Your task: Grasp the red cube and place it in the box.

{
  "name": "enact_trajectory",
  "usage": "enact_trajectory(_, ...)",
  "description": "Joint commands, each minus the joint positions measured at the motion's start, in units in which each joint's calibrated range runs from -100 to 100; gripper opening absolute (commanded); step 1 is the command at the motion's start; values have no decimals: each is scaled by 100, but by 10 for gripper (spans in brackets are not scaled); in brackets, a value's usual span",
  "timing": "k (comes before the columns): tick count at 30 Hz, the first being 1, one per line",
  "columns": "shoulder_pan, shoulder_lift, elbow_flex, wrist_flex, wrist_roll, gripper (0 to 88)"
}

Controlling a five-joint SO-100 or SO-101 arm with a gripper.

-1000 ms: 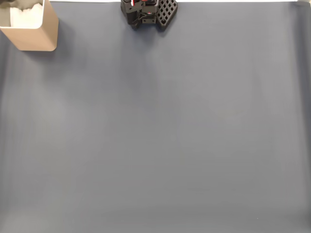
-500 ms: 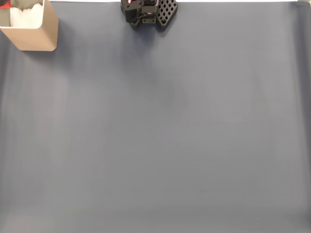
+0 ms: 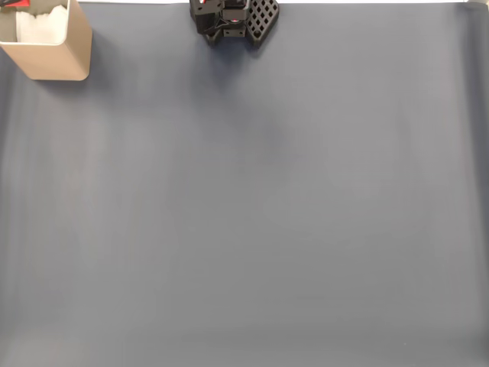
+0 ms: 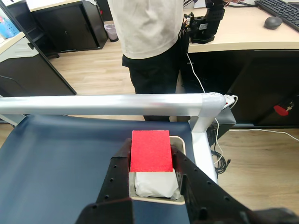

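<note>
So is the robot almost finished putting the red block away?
Nearly. The grasp looks done: in the wrist view the gripper holds the cube between its fingers. It hangs right above the box, whose white lining shows underneath. Left to do: open the fingers so the cube drops in.

In the fixed view the light is even and rather flat: the blue-grey surface [image 3: 252, 214] reads slightly brighter toward the middle and duller along the left and bottom edges, with soft vertical banding across it. The box [image 3: 53, 53] throws only a faint, diffuse shadow to its right, and a weak smudge of shadow lies below the arm [image 3: 233, 19] at the top edge. Detail there is a little soft and low in contrast. The wrist view is brighter and sharper, lit from overhead room light; a white glare streak runs along the metal rail [image 4: 107, 103], the red cube [image 4: 150, 150] looks saturated and crisp, and the dark hand [image 4: 152, 163] at the bottom is underexposed and slightly blurred
</note>
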Motion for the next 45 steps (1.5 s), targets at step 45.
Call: enact_trajectory(45,15,-425,1172,-853,137,40)
